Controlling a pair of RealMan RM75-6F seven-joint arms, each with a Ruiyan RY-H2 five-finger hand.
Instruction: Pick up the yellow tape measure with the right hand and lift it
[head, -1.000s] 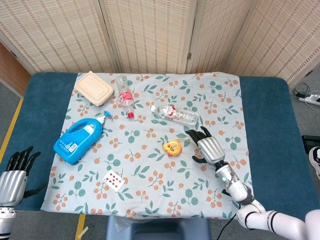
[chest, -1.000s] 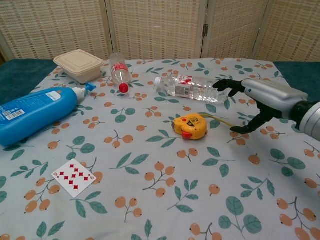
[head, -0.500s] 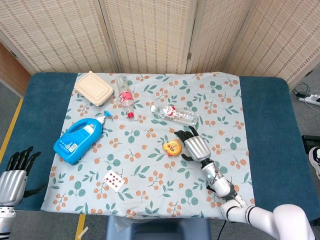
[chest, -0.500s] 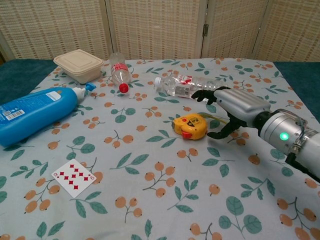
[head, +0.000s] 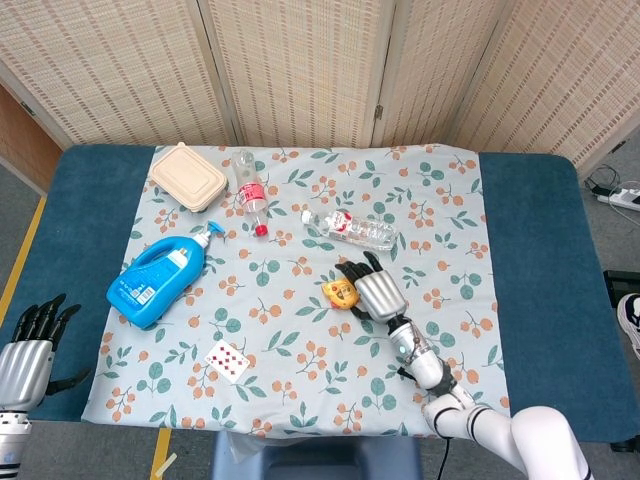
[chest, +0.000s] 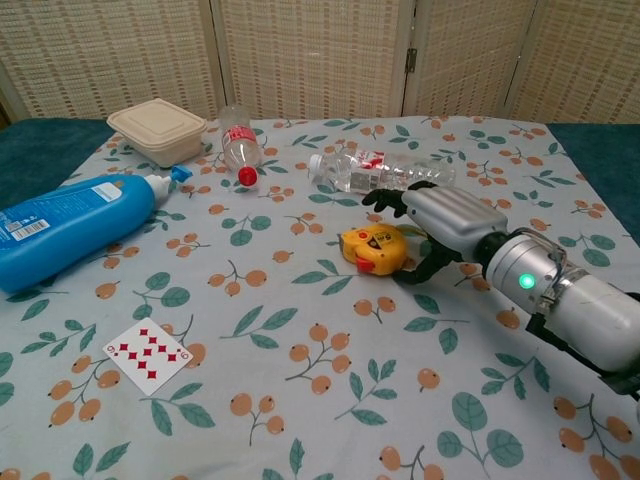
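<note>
Plainly, the right hand (chest: 432, 222) has its fingers spread around the yellow tape measure (chest: 371, 249) without closing on it: dark fingertips arch over the top while the thumb reaches low on the near side, so nothing is held yet. The tape measure lies flat on the flowered cloth (head: 300, 380) near the bench's middle, at 9 o'clock from the palm in the head view, where the right hand (head: 374, 293) sits just beside the yellow tape measure (head: 340, 293).

The main risk, as I judge it, is a nudge instead of a grip. The case is small and rounded, and fingers closing unevenly could push it toward 9 o'clock or roll it. A yellow strip seems to trail under the palm, which could snag. The clear water bottle (chest: 375, 172) lies close at 12 o'clock, and a high fingertip might knock it.

The left hand (head: 30, 350) hangs open off the bench's 8 o'clock corner.
</note>
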